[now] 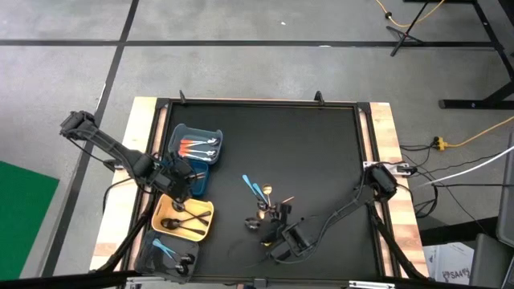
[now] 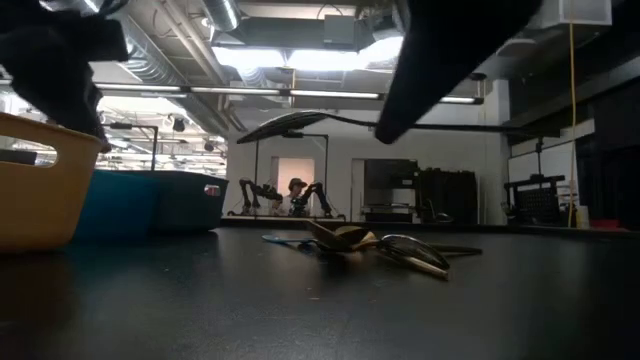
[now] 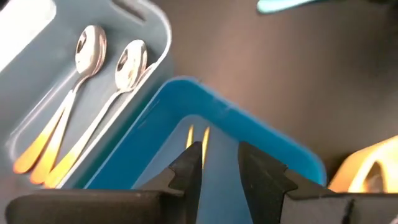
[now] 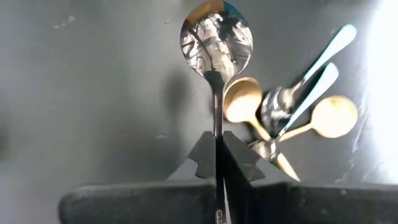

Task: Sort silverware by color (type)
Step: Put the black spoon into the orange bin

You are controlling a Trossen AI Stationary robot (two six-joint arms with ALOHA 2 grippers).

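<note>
My right gripper (image 4: 216, 155) is shut on a shiny black spoon (image 4: 216, 37) and holds it above the table near the front edge (image 1: 269, 230). Below it lies a small pile of silverware (image 1: 267, 207): gold spoons (image 4: 242, 99) and light blue pieces (image 4: 323, 62) resting flat on the black mat. My left gripper (image 3: 221, 168) stands open, with nothing between its fingers, over the rim of a deep blue bin (image 3: 249, 130). Beside that bin, three orange-handled spoons (image 3: 93, 93) lie in a light blue bin (image 1: 197, 144). My right gripper pinches the black spoon's thin handle (image 4: 216, 134) between its two fingers, coming from above at a slant. The spoon sticks out ahead of the fingertips with its bowl leading. In the low view it hangs roughly level (image 2: 290, 125), clear of the table.
A yellow bin (image 1: 202, 229) with black spoons sits at the front left, and a grey bin (image 1: 169, 253) with light blue pieces sits nearer the table's front edge. The mat's right (image 1: 321, 152) side is bare. The table's raised frame (image 1: 365, 160) borders the mat.
</note>
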